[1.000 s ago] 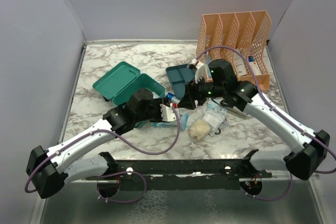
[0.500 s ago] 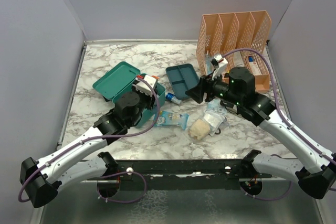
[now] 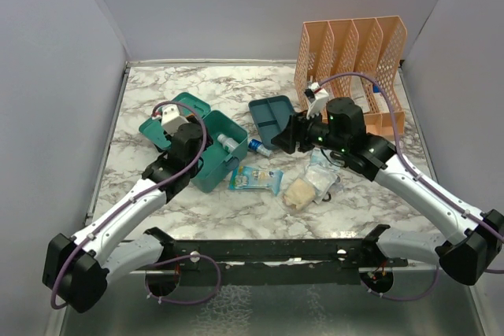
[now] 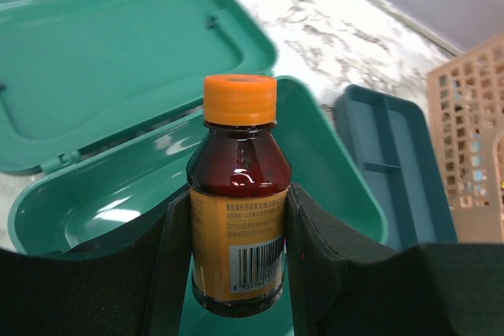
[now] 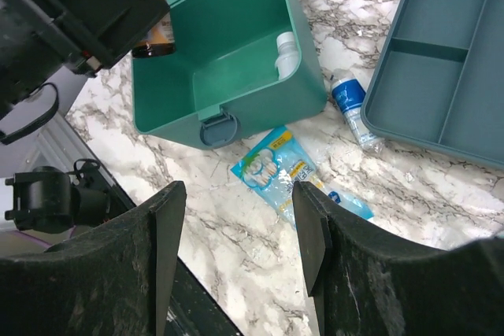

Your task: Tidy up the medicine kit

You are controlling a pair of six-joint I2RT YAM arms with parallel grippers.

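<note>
The medicine kit (image 3: 224,155) lies open, a teal box with its lid (image 3: 175,112) folded back at the left. My left gripper (image 4: 236,226) is shut on a brown bottle (image 4: 239,186) with an orange cap, upright over the box's hollow (image 4: 94,202). From above, the left gripper (image 3: 195,147) hides that bottle. A small white bottle (image 3: 227,143) lies inside the box. The divided insert tray (image 3: 272,116) sits on the table to the right. My right gripper (image 5: 236,194) stands open over a blue packet (image 5: 276,167), holding nothing.
A blue-capped vial (image 3: 258,147) lies between box and tray. Clear bags (image 3: 324,175) and a cream roll (image 3: 299,193) lie under the right arm. A peach lattice organizer (image 3: 350,53) stands at the back right. The box's front latch (image 5: 216,127) faces the table's near edge.
My left gripper has swung left and back from the middle of the table to above the open box. The blue packet now shows on the table. The right gripper shifted only slightly.
</note>
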